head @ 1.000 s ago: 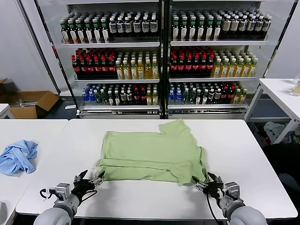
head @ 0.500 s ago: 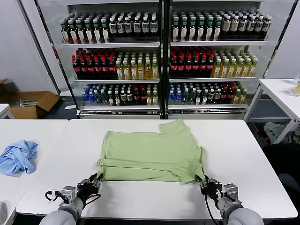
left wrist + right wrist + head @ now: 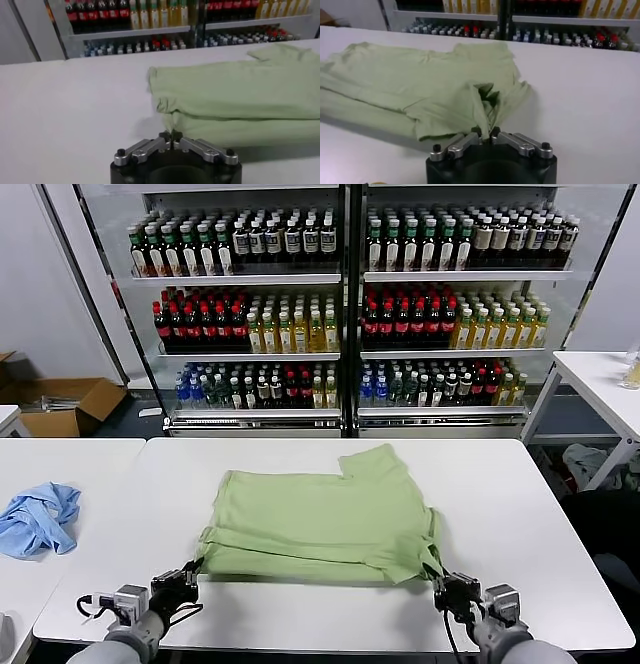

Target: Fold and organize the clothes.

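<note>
white table (image 3: pixel 520 514), stocked drink coolers (image 3: pixel 345 304) behind, cardboard box (image 3: pixel 60 404)

White tabletop with a green shirt on it

The wide white rectangular tabletop (image 3: pixel 520 514) carries one light green short-sleeved cotton shirt (image 3: pixel 320 519), which lies partly folded near the middle, with its near edge close to the front border of the tabletop. A second white tabletop (image 3: pixel 90 474) stands just beside it on the left, and a crumpled light blue garment (image 3: pixel 38 519) lies on that one.

Both tools — left tool (image 3: pixel 190 576), right tool (image 3: pixel 444 586) — now pinched onto shirt (image 3: pixel 318 524) hem
</note>
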Action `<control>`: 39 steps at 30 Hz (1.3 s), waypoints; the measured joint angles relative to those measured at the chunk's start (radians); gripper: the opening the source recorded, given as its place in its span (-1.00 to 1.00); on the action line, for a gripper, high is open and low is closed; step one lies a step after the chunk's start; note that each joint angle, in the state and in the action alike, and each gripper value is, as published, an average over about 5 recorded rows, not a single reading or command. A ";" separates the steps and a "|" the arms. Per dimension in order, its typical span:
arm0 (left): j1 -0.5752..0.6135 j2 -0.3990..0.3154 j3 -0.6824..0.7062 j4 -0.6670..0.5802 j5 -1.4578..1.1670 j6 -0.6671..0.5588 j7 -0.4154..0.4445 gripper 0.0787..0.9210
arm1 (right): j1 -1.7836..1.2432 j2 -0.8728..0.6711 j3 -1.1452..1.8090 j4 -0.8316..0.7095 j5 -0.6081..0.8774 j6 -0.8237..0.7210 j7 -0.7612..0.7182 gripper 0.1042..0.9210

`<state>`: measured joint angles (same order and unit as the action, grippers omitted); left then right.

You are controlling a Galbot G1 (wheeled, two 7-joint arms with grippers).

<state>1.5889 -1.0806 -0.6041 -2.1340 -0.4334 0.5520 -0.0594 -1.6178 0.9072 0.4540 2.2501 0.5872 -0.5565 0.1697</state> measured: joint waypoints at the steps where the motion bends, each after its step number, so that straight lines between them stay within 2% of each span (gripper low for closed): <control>1: 0.017 0.002 -0.007 -0.014 0.004 0.000 -0.002 -0.98 | -0.016 -0.001 0.003 0.011 -0.006 -0.002 -0.001 -0.87; 9: 0.144 0.005 -0.041 -0.077 0.055 0.004 -0.011 -0.98 | -0.115 -0.003 0.029 0.059 -0.074 -0.012 -0.006 -0.87; 13: 0.184 -0.005 -0.042 -0.103 0.085 0.008 -0.019 -0.92 | -0.141 -0.004 0.031 0.070 -0.112 -0.012 -0.006 -0.75; 19: 0.195 -0.012 -0.051 -0.137 0.093 0.014 -0.033 -0.55 | -0.159 -0.016 0.054 0.110 -0.126 -0.013 -0.007 -0.33; 25: 0.169 0.004 -0.078 -0.167 0.060 0.018 -0.031 -0.13 | -0.137 -0.033 0.098 0.154 -0.068 -0.018 -0.003 0.10; 32: 0.081 0.024 -0.070 -0.148 0.002 0.006 -0.012 0.34 | 0.018 -0.027 0.088 0.097 0.008 -0.022 0.005 0.58; 35: 0.015 0.035 -0.046 -0.102 -0.016 0.004 0.001 0.54 | 0.131 -0.009 0.047 0.028 0.027 -0.023 0.012 0.72; 39: -0.093 0.053 -0.005 -0.014 -0.045 0.003 0.015 0.74 | 0.295 0.022 -0.025 -0.083 0.041 -0.023 0.018 0.76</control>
<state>1.4961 -1.0278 -0.6096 -2.1479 -0.4783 0.5547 -0.0446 -1.3225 0.9289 0.4291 2.1667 0.6285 -0.5800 0.1878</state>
